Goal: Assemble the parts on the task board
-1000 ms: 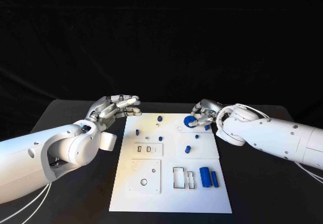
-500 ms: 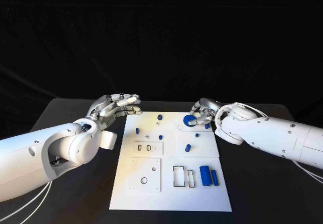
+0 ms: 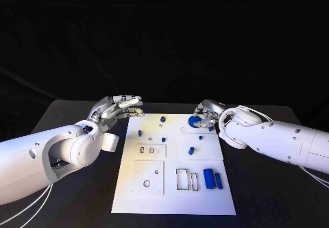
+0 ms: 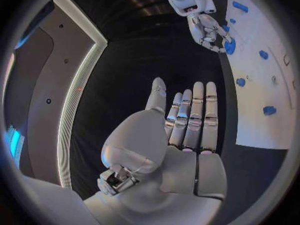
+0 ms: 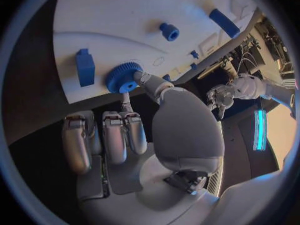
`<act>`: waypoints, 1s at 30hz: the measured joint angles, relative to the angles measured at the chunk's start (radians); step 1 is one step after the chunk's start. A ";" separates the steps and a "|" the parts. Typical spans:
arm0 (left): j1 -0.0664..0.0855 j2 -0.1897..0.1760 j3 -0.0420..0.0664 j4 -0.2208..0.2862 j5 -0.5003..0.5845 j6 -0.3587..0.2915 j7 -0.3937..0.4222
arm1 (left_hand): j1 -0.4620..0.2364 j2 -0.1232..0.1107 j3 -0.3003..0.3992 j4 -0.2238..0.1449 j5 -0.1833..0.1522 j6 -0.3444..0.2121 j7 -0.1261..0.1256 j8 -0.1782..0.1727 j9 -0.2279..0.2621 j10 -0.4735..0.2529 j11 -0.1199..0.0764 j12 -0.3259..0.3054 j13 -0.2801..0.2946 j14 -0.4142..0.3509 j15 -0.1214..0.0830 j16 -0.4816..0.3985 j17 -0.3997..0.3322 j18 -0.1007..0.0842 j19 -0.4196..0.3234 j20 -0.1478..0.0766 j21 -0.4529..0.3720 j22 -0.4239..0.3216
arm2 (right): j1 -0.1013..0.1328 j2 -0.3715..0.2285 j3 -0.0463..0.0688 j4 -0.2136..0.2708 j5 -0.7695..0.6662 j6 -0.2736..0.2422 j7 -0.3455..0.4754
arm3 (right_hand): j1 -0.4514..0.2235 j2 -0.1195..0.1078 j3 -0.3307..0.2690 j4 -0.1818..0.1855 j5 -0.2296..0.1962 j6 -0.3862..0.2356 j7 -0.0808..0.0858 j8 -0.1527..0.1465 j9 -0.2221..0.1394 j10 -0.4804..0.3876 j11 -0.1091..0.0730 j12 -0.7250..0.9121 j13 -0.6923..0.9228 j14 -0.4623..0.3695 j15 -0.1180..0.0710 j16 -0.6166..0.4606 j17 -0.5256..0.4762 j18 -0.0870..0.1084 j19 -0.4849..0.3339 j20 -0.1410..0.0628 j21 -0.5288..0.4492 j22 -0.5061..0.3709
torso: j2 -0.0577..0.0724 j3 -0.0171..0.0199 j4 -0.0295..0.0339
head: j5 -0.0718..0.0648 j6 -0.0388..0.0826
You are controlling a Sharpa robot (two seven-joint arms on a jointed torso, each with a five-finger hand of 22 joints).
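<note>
You have the white task board (image 3: 175, 190) lying lengthwise in the middle of the black table (image 3: 274, 190), with small blue parts scattered over it; two blue cylinders (image 3: 213, 180) lie near its right edge, well clear of the work. Your left hand (image 3: 118, 110) hovers beside the board's far left corner, fingers straight, side by side and holding nothing; leave it parked there. Your right hand (image 3: 209, 117) pinches the blue gear (image 5: 123, 77) between thumb and a fingertip at the board's far right corner, the other fingers curled under; keep the gear flat to the board, line its centre hole over its seat, and lower gently; release only once it sits level.
</note>
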 measured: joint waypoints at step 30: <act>0.000 0.003 0.000 -0.001 0.000 0.004 -0.005 | 0.000 0.000 0.000 0.000 0.000 0.000 0.000 0.000 0.001 -0.004 -0.004 0.000 0.000 0.000 0.000 0.000 0.002 0.000 0.000 0.000 0.000 -0.001 | 0.013 0.050 0.000 0.140 -0.210 -0.111 -0.011 | -0.033 -0.004 0.023 0.007 0.001 0.007 0.006 0.000 0.000 -0.003 -0.010 0.012 0.000 0.000 -0.008 0.000 0.000 0.000 0.003 -0.010 0.000 0.000 | -0.002 -0.0023 -0.0019 | 0.006 0.007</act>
